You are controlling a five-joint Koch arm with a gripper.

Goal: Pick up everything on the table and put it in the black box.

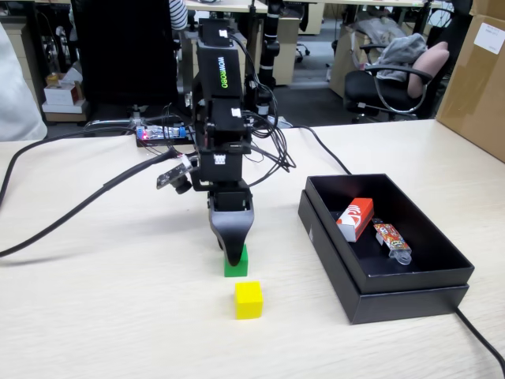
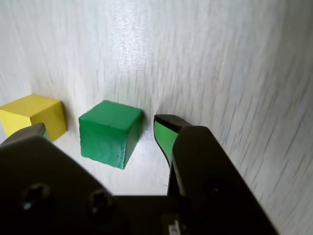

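We see the gripper (image 2: 100, 134) down on the worktop (image 1: 95, 300), jaws spread wide around the green cube (image 2: 110, 132), no contact visible in the wrist view. Yellow cube (image 1: 248, 299) sits just nearer, in front of the green one. Red box (image 1: 355, 219) lies inside the black box (image 1: 410, 298) at right, beside an orange packet (image 1: 390, 239).

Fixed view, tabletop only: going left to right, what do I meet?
green cube with the gripper down on it, yellow cube, near-left wall of the black box, red box inside it, orange packet inside it.
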